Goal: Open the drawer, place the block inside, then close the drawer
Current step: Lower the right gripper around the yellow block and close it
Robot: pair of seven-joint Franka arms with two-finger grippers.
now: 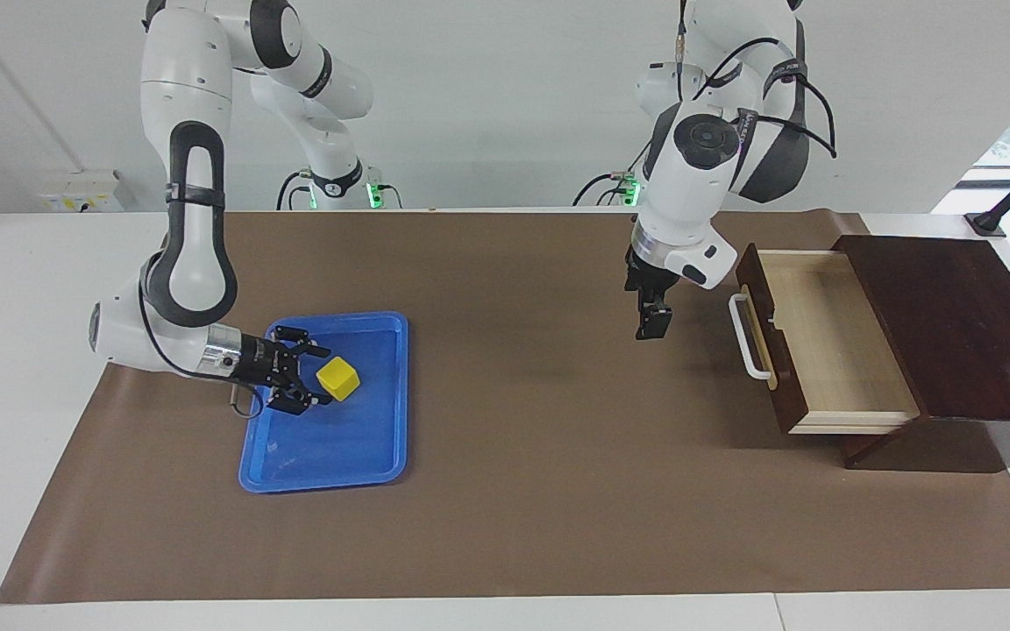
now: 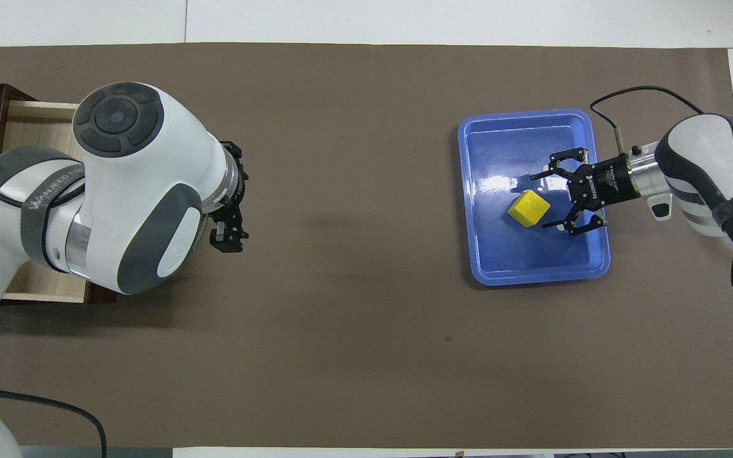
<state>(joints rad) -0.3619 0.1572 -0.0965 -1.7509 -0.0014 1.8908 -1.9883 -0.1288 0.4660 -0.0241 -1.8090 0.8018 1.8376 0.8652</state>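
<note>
The yellow block (image 1: pixel 337 378) (image 2: pixel 529 208) lies turned cornerwise in the blue tray (image 1: pixel 330 478) (image 2: pixel 532 277). My right gripper (image 1: pixel 323 377) (image 2: pixel 541 201) lies low over the tray, open, its fingertips on either side of the block's nearest corner; I cannot tell whether they touch it. The drawer (image 1: pixel 829 342) (image 2: pixel 29 121) of the dark brown box stands pulled out, its pale inside bare, its white handle (image 1: pixel 746 337) facing the table's middle. My left gripper (image 1: pixel 652 329) (image 2: pixel 226 238) hangs over the mat beside the handle, apart from it and holding nothing.
A brown mat (image 1: pixel 540 491) covers the table between tray and drawer. The dark brown box (image 1: pixel 952 324) stands at the left arm's end. A thin cable (image 2: pixel 634 95) loops from the right wrist beside the tray.
</note>
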